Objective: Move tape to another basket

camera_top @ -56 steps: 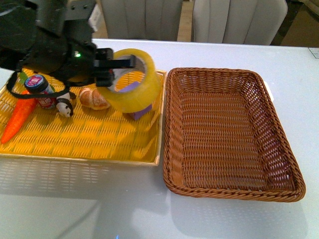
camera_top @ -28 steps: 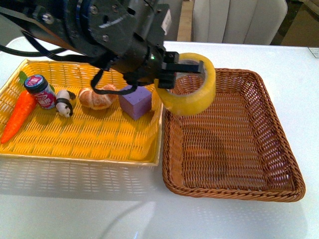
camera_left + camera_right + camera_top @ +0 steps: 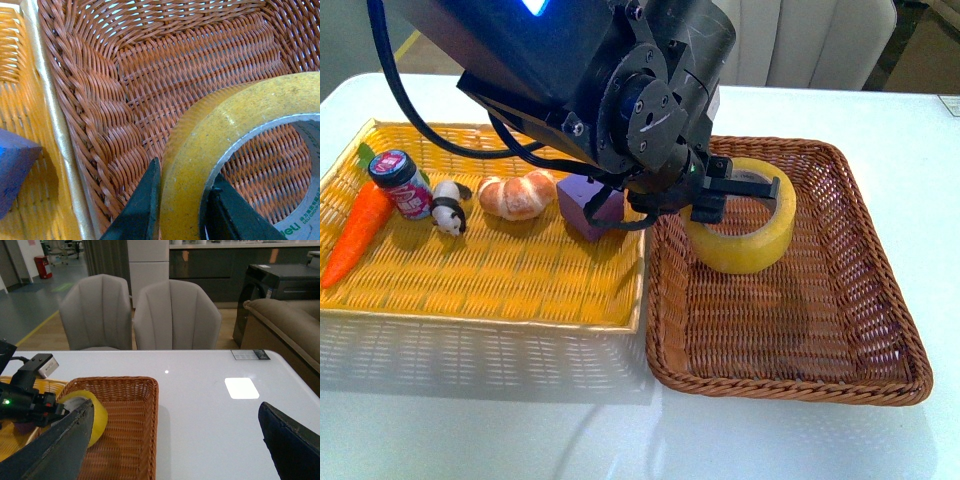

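Tape (image 3: 745, 238): yellowish roll inside the brown basket (image 3: 895, 345), toward its far left corner, slightly tilted; whether it touches the basket floor cannot be told.
Left hand (image 3: 720, 195): pinching the roll's wall, one finger outside, one inside the core.
Right hand (image 3: 176, 412): fingers spread wide, holding nothing, over the bench (image 3: 210, 390), apart from the brown basket.
Yellow basket (image 3: 520, 285): just beside the brown basket's left side; holds a carrot (image 3: 358, 232), bun (image 3: 517, 196) and purple block (image 3: 588, 208).

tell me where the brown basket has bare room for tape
The brown wicker basket is bare across its near half and right side, between the roll of yellowish packing tape and the rims. Crowded: far row of the yellow woven basket.
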Action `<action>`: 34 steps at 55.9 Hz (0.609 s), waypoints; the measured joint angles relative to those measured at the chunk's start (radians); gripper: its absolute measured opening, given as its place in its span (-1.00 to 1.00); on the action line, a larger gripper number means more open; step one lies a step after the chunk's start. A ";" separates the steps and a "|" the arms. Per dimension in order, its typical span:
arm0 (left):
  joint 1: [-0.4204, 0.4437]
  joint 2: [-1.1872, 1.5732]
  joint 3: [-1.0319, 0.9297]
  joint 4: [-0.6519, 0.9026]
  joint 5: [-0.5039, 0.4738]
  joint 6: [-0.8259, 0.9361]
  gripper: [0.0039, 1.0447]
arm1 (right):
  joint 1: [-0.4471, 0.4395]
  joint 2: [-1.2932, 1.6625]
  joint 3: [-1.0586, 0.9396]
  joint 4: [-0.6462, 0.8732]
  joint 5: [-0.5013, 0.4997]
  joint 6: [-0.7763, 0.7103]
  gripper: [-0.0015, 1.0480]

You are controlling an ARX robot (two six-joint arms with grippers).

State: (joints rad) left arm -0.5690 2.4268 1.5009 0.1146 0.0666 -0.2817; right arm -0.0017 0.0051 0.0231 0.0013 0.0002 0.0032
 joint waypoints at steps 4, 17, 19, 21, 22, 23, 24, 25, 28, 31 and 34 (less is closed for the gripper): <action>0.000 0.005 0.008 0.000 0.012 -0.024 -0.62 | 0.000 0.000 0.000 0.000 0.000 0.000 0.83; 0.000 0.006 0.015 0.010 0.019 -0.059 0.10 | 0.000 0.000 0.000 0.000 0.000 0.000 0.83; 0.001 0.004 0.007 0.014 0.019 -0.061 0.20 | 0.000 0.000 0.000 0.000 0.000 0.000 0.83; 0.003 -0.004 -0.008 0.025 0.019 -0.062 0.30 | 0.000 0.000 0.000 0.000 0.000 0.000 0.83; 0.004 -0.011 -0.022 0.032 0.019 -0.063 0.37 | 0.000 0.000 0.000 0.000 0.000 0.000 0.83; 0.006 -0.021 -0.038 0.040 0.019 -0.064 0.44 | 0.000 0.000 0.000 0.000 0.000 0.000 0.83; 0.008 -0.026 -0.046 0.045 0.019 -0.064 0.47 | 0.000 0.000 0.000 0.000 0.000 0.000 0.83; 0.010 -0.039 -0.064 0.055 0.020 -0.064 0.54 | 0.000 0.000 0.000 0.000 0.000 0.000 0.83; 0.020 -0.079 -0.116 0.079 0.019 -0.064 0.71 | 0.000 0.000 0.000 0.000 0.000 0.000 0.83; 0.031 -0.119 -0.164 0.107 0.019 -0.064 0.84 | 0.000 0.000 0.000 0.000 0.000 0.000 0.83; 0.050 -0.179 -0.230 0.146 0.018 -0.056 0.85 | 0.000 0.000 0.000 0.000 0.000 0.000 0.83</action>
State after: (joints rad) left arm -0.5190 2.2478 1.2705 0.2607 0.0845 -0.3374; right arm -0.0017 0.0051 0.0231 0.0013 0.0002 0.0032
